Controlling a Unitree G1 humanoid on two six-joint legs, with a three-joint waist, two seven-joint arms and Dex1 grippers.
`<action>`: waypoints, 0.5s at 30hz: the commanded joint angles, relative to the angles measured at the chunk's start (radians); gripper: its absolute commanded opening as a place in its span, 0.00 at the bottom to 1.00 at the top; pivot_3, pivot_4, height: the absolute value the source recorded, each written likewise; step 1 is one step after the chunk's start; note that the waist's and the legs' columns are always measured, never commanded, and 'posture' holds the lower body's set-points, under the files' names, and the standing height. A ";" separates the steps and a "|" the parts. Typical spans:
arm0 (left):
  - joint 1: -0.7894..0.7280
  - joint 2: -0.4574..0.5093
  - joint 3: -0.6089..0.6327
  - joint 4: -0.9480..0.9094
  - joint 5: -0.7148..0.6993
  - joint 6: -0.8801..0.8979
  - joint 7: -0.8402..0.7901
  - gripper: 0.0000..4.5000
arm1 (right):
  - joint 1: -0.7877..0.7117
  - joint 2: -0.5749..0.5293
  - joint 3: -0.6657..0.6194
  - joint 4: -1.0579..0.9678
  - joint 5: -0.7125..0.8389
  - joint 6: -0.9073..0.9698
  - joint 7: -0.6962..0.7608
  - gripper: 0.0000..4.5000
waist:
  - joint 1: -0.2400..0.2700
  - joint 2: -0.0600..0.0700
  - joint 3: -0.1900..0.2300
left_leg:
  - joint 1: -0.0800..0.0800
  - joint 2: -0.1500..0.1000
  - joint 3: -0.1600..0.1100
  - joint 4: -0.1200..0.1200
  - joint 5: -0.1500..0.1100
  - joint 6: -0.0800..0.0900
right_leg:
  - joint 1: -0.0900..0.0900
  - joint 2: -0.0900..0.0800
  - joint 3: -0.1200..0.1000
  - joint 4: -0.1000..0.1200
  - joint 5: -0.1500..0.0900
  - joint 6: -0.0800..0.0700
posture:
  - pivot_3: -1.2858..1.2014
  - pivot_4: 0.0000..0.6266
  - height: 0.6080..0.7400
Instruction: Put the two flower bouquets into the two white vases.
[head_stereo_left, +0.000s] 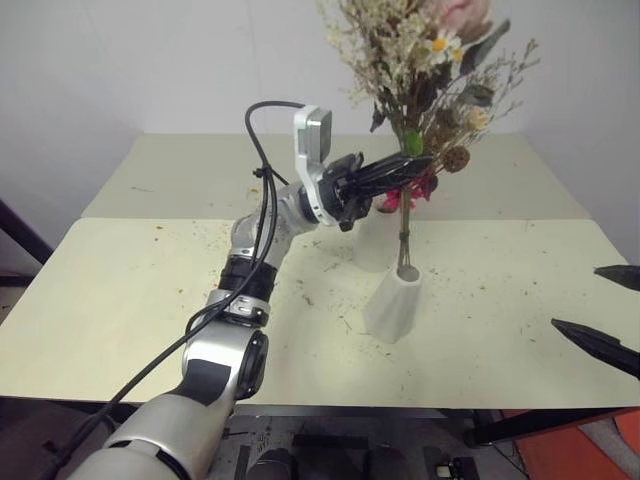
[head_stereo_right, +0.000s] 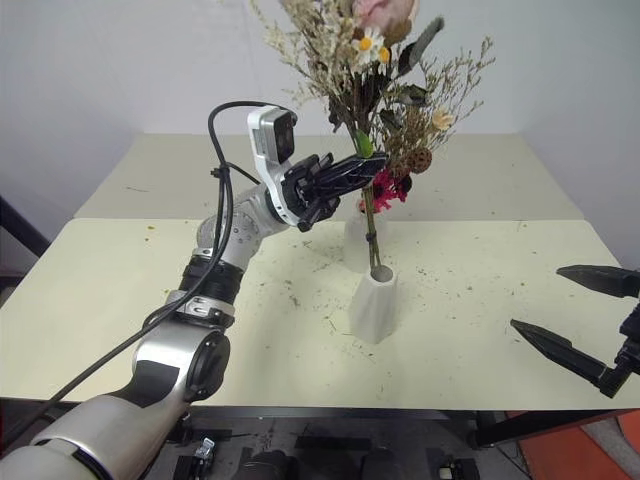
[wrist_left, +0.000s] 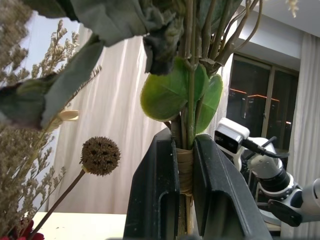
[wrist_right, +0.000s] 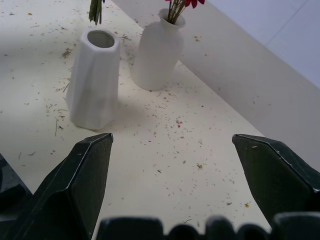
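My left gripper (head_stereo_left: 405, 170) is shut on the wrapped stems of the fuller bouquet (head_stereo_left: 430, 60), with cream flowers, green leaves and a pink rose. Its stem ends (wrist_right: 95, 11) hang just over the mouth of the tapered cone vase (head_stereo_right: 375, 305), apart from the rim. Right behind it stands the bottle-shaped vase (head_stereo_right: 355, 245), holding the slim bouquet with its magenta daisy (head_stereo_right: 388, 190) and brown pod (head_stereo_right: 418, 160). In the left wrist view the fingers (wrist_left: 155, 190) clamp the stems. My right gripper (head_stereo_right: 575, 315) stands open at the table's right edge, with nothing between its fingers.
Both vases stand mid-table on a cream table (head_stereo_left: 150, 300) sprinkled with dried plant crumbs. A seam runs across the table behind the vases. A white wall lies beyond the far edge.
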 joint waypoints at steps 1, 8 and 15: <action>-0.054 -0.008 0.045 0.035 -0.009 -0.026 0.012 0.02 | 0.001 -0.012 -0.045 -0.019 0.013 0.002 -0.015 1.00 | -0.001 0.000 0.000 | 0.000 0.000 0.000 0.000 0.000 0.000 | 0.000 0.000 0.000 0.000 0.000 0.000 | 0.52 0.24 1.00; -0.034 -0.024 0.027 0.022 0.013 -0.031 -0.006 0.02 | 0.001 -0.020 -0.055 -0.020 0.012 0.006 -0.023 1.00 | 0.004 0.000 0.000 | 0.000 0.000 0.000 0.000 0.000 0.000 | 0.000 0.000 0.000 0.000 0.000 0.000 | 0.52 0.24 1.00; -0.006 -0.005 0.015 -0.035 0.008 0.047 -0.010 0.02 | -0.002 -0.024 -0.044 -0.012 0.005 0.000 -0.034 1.00 | 0.002 0.000 0.000 | 0.000 0.000 0.000 0.000 0.000 0.000 | 0.000 0.000 0.000 0.000 0.000 0.000 | 0.52 0.24 1.00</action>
